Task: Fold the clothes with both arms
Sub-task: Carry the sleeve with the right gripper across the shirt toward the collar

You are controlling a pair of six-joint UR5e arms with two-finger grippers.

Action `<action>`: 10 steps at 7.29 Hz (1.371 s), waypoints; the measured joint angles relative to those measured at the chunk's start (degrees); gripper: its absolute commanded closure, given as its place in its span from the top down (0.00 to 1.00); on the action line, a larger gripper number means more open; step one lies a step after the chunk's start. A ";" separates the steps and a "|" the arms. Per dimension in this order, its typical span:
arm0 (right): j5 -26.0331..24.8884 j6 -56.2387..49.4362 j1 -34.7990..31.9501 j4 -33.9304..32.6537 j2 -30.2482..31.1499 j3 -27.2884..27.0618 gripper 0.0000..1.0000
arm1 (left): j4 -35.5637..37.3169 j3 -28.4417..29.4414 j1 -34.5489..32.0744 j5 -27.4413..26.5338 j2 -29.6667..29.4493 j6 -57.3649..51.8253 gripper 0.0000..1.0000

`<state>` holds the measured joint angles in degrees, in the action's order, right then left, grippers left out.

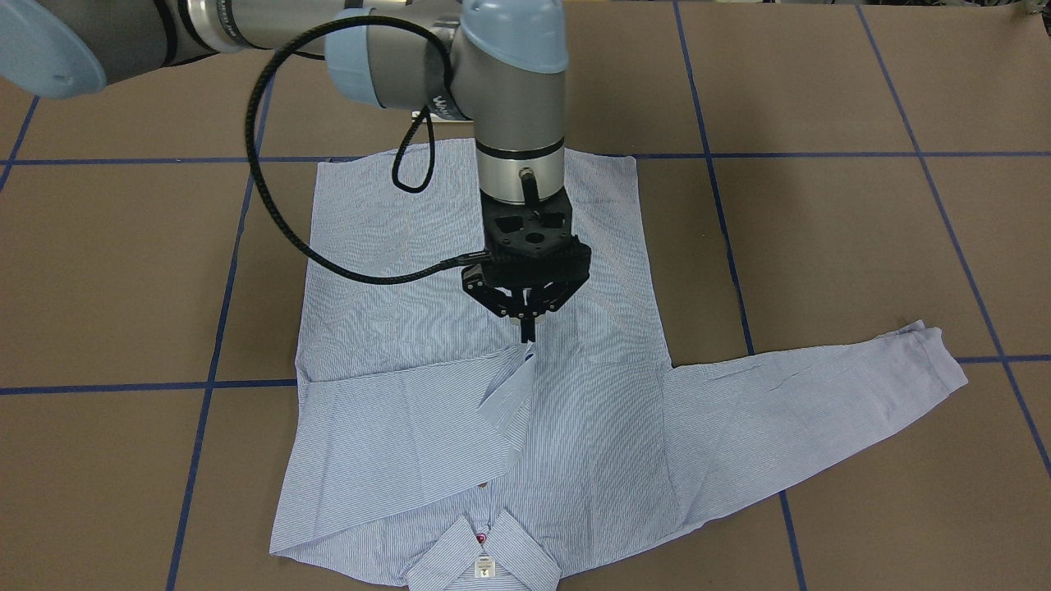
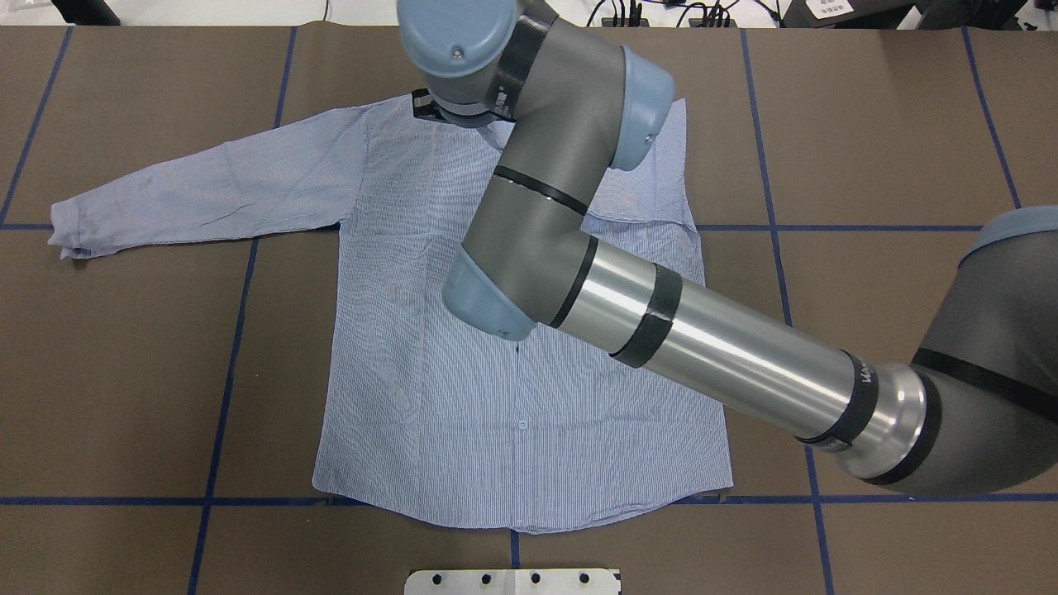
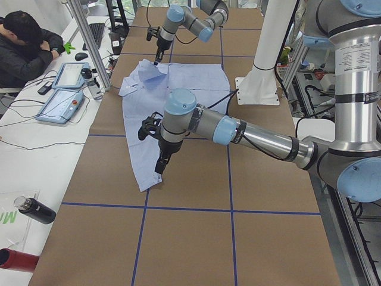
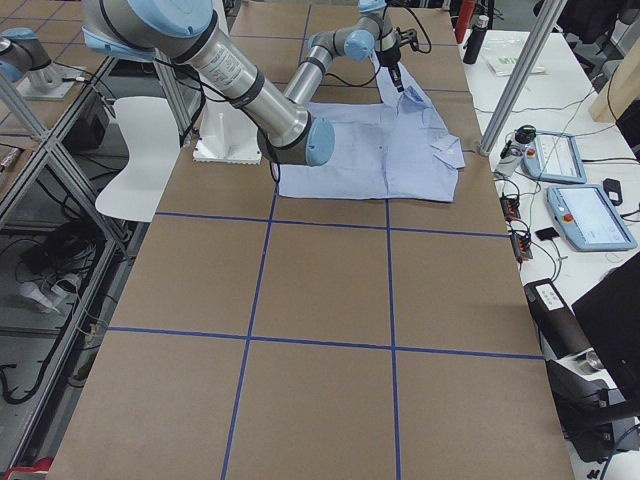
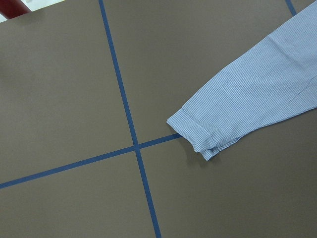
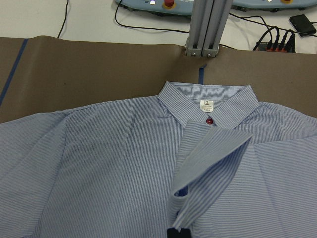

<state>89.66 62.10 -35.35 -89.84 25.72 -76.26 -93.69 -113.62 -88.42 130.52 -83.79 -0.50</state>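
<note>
Overhead, the right arm [image 2: 545, 215] hides the collar [image 6: 208, 96] of the shirt [image 2: 430, 397].

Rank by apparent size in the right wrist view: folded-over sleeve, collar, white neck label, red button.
1. folded-over sleeve, though it is nearest the camera, which inflates it
2. collar
3. white neck label
4. red button

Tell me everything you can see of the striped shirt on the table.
The shirt is light blue-and-white fine-striped thin cloth, lying front up and buttoned on the brown table, collar at the operators' side, with a white neck label and red top button. One sleeve is folded across the chest, its cuff lifted, pinched by the shut right gripper. The other sleeve lies stretched out flat toward the robot's left, cuff on the table.
</note>
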 measured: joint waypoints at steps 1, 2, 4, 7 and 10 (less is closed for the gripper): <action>-2.69 0.85 1.53 1.20 -2.24 4.38 0.98 | 0.00 -0.01 0.00 0.00 0.01 -0.02 1.00; -5.11 2.41 2.78 3.40 -4.95 9.91 0.99 | 0.00 -0.09 0.00 0.02 0.08 -0.03 1.00; -8.76 5.30 4.16 6.13 -9.55 17.56 0.99 | 0.00 -0.22 0.00 0.08 0.23 -0.01 1.00; -5.38 5.81 3.65 6.68 -10.85 18.71 0.99 | -0.47 -0.31 0.10 2.46 0.08 2.24 1.00; 7.67 3.20 -1.35 3.11 -4.79 9.50 1.00 | -12.87 -0.73 1.21 5.34 -0.78 11.16 1.00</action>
<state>97.33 65.30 -36.70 -86.74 20.93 -66.76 -106.57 -114.35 -87.20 135.86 -84.56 10.67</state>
